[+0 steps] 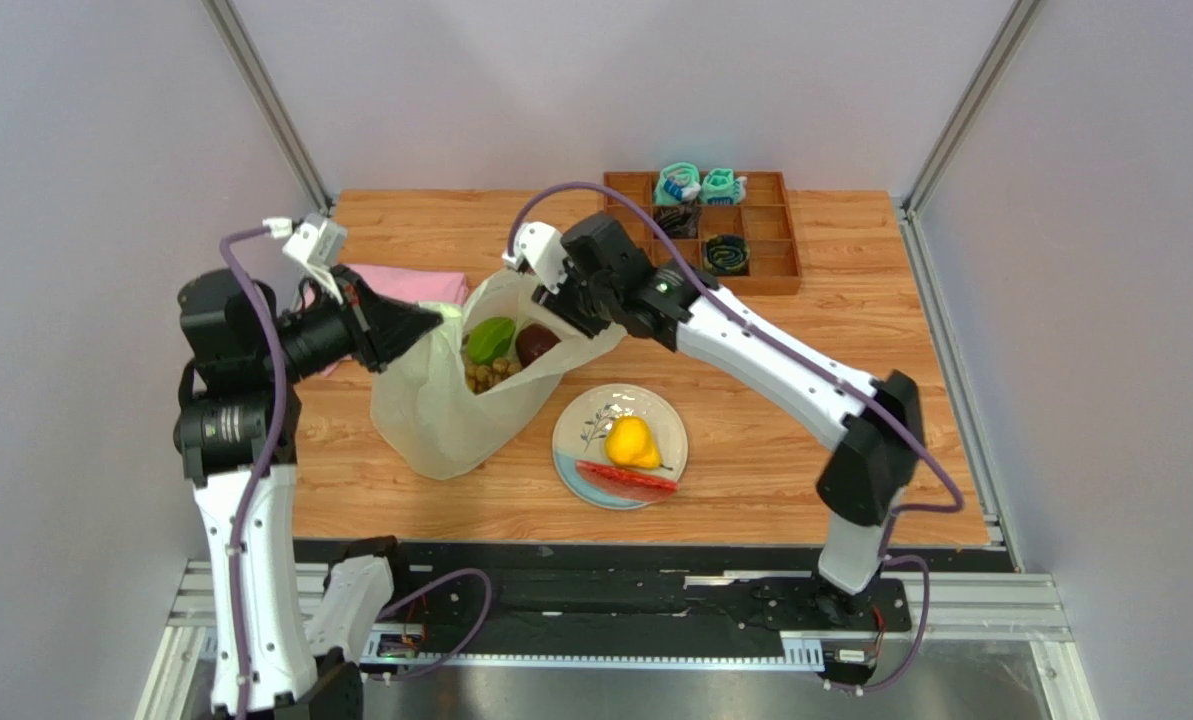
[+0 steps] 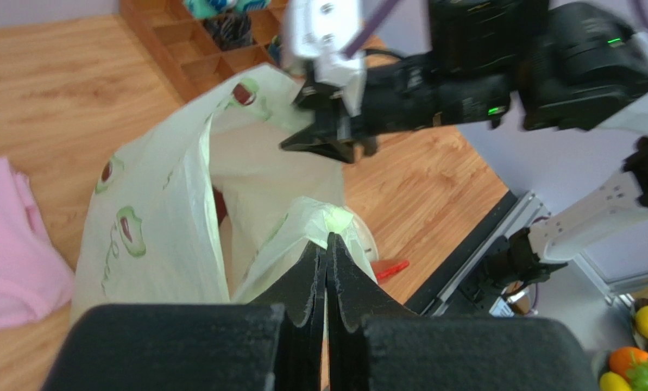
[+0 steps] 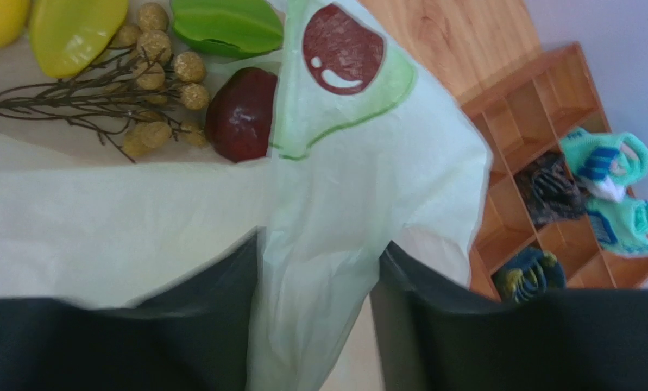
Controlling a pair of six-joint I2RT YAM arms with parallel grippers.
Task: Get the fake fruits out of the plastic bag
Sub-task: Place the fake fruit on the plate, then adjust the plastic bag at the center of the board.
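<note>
1. Position of bag: the bag (image 1: 437, 405) is stood on the desk (image 1: 743, 407) between the two arms, with its mouth spread open upward.
2. Left end effector (image 2: 327, 244): it is clenched on a bunched fold of the bag's left rim, with no gap seen between the jaws.
3. Right end effector (image 3: 320, 252): the bag's right rim is run between its fingers, which stand apart in the right wrist view. Whether the sheet is pinched cannot be told.
4. Contents: a red fruit (image 3: 241, 122), a green piece (image 3: 225, 24), a yellow piece (image 3: 78, 32) and a sprig (image 3: 151, 81) of tan berries are seen inside the bag.
5. Already out: a pear (image 1: 628, 440) and a slice (image 1: 628, 480) are laid on the plate (image 1: 662, 413), just right of the bag.
6. Governing relation: the contents lie below both rim holds, between the end effectors. The red fruit is nearest the right end effector, just beneath it.
7. Judgement: the right arm is the better placed to reach down, provided its hold on the rim is given up while the left hold is kept.
</note>
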